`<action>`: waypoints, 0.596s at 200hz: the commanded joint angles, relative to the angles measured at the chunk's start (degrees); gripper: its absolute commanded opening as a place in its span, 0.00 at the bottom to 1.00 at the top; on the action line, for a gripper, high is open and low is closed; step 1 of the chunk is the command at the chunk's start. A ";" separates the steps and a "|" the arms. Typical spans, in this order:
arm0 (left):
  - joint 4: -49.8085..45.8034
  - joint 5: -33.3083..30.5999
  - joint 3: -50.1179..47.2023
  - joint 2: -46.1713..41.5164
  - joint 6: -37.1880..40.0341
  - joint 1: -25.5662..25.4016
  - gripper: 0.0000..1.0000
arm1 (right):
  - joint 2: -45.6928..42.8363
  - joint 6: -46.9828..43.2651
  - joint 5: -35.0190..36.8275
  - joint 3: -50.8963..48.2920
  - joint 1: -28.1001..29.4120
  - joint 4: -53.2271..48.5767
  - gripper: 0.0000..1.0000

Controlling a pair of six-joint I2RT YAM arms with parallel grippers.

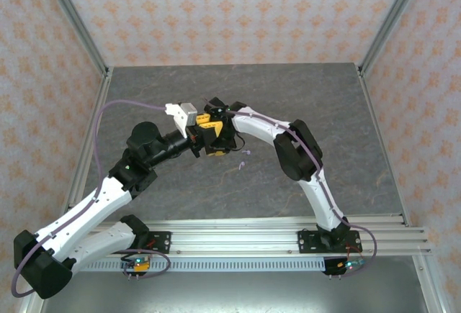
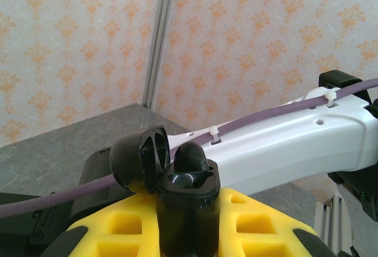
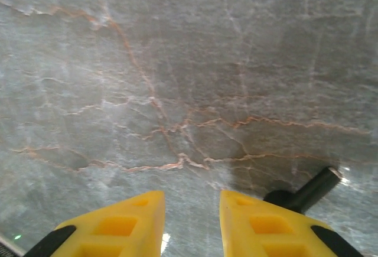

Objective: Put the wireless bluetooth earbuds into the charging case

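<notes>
— The left gripper [image 2: 189, 233]: what is it doing?
— It is clenched on a black charging case [image 2: 188, 207]. The case stands upright between the yellow fingers [image 2: 112, 227]. Its lid [image 2: 140, 158] is flipped open and hangs to the left of the body.

— Is anything seated in the case?
— A rounded black lump [image 2: 190, 158] rises from the top of the body. I cannot tell whether it is an earbud or part of the case.

— And the right gripper [image 3: 192, 212]?
— Released. Its two yellow fingers stand apart, with bare grey veined worktop [image 3: 177, 62] showing between them. A black rod [image 3: 310, 189] lies just right of the right finger, and I cannot tell what it is.

— Where are the arms?
— From above, both reach to the middle of the worktop. The left arm comes from the near left and the right arm from the near right. Their grippers sit close together there. In the left wrist view, the right arm's white link [image 2: 283, 145] passes just behind the case, with a purple cable [image 2: 266, 121] tied along it.

— And the earbuds?
— Two pale lilac earbuds lie on the worktop, just to the right of the grippers and slightly nearer. One [image 1: 246, 152] sits a little farther back than the other [image 1: 241, 163]. They are close together and clear of both grippers.
</notes>
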 commanded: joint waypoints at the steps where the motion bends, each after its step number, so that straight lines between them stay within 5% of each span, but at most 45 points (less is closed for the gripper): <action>1: 0.99 0.39 1.32 -0.90 0.21 -0.56 0.03 | 1.03 -1.35 6.08 2.42 0.22 -5.42 0.30; 119: 1.30 0.34 1.63 0.02 -0.09 -0.57 0.03 | 0.09 -4.37 22.94 5.66 0.22 -14.61 0.30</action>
